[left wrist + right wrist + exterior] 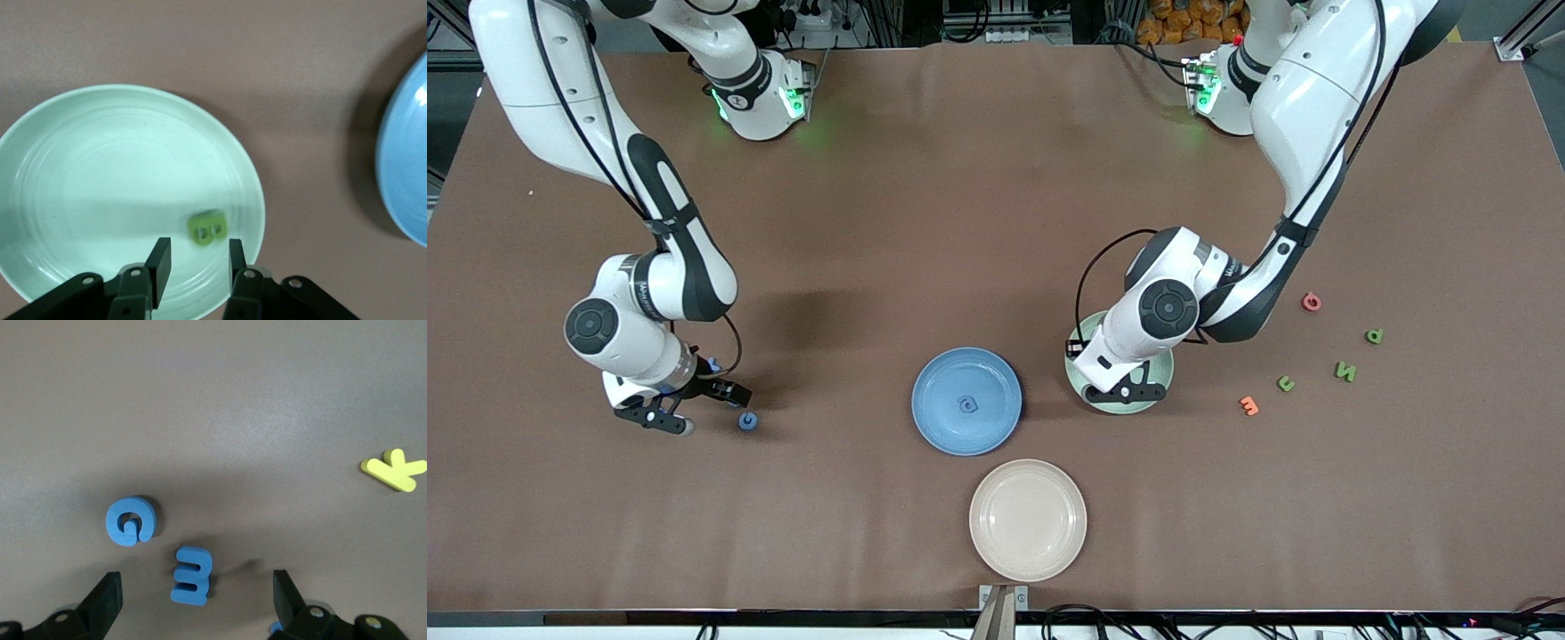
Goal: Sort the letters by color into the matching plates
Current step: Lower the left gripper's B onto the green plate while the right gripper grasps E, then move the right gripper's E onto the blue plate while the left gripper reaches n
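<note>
My left gripper point(1129, 384) hangs low over the pale green plate point(1161, 384), its fingers point(159, 261) a little apart and open, with nothing between them. A green letter point(207, 228) lies in the green plate point(100, 173) just off the fingertips. Three green letters point(1344, 371) lie on the table toward the left arm's end. The blue plate point(938, 404) holds one blue letter point(967, 405). My right gripper point(195, 597) stands wide open above a blue letter point(193, 575), with a blue G point(130, 520) beside it. In the front view that gripper point(701, 407) is next to a blue letter point(748, 420).
A cream plate point(1028, 519) sits nearest the front camera. A red letter point(1311, 301) and an orange letter point(1248, 406) lie among the green ones. A yellow K point(393, 469) lies near the blue letters. The blue plate's rim point(407, 160) is close beside the green plate.
</note>
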Available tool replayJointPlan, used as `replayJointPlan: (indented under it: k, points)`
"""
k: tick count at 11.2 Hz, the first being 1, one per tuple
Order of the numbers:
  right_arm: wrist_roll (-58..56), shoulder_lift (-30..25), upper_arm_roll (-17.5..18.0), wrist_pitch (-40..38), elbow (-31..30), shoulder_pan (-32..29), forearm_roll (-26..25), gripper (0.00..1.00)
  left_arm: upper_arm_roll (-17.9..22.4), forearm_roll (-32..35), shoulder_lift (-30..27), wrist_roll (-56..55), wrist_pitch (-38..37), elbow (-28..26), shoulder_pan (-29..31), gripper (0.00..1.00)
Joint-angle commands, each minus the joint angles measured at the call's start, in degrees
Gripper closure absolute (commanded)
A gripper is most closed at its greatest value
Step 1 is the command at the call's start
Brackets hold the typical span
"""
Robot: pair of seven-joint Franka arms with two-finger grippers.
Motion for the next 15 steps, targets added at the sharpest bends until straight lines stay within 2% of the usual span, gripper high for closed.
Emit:
replayJointPlan:
  k: [1, 5, 6, 8, 10, 12, 15]
  points:
    - [1.02, 0.1, 0.24, 3.39, -2.07, 0.47, -0.02, 0.0, 0.25, 1.32, -1.59, -3.58, -1.67, -1.01, 0.13, 0.0]
    - [1.02, 0.98, 0.24, 6.12, -3.21, 0.91, -0.02, 0.0, 0.34, 1.4, -5.8, -3.15, -6.32, -0.48, 1.88, 0.0]
    - [0.07, 1.07, 0.24, 7.0, -3.91, 0.91, -0.37, 0.12, 0.69, 1.4, -6.25, -2.8, -7.55, -0.48, 2.24, 0.0]
    - [-2.3, 0.98, 0.24, 7.01, -4.27, 0.83, -0.72, 0.49, 2.87, 1.4, -8.96, -1.57, -10.01, -0.65, 2.59, 0.0]
    - [-2.76, 0.9, 0.24, 7.1, -4.45, 0.74, -0.72, 0.75, 2.97, 1.4, -10.64, 6.04, -11.95, -1.09, 7.23, 0.0]
    - [-2.76, 0.81, 0.24, 7.1, -4.45, 0.65, -0.72, 0.8, 2.97, 1.4, -12.83, 13.69, -12.04, -3.63, 10.92, 0.0]
    - [-2.67, 0.55, 0.24, 7.1, -4.27, 0.56, -0.54, 0.81, 2.97, 1.4, -14.42, 25.38, -11.08, -7.23, 15.06, 0.0]
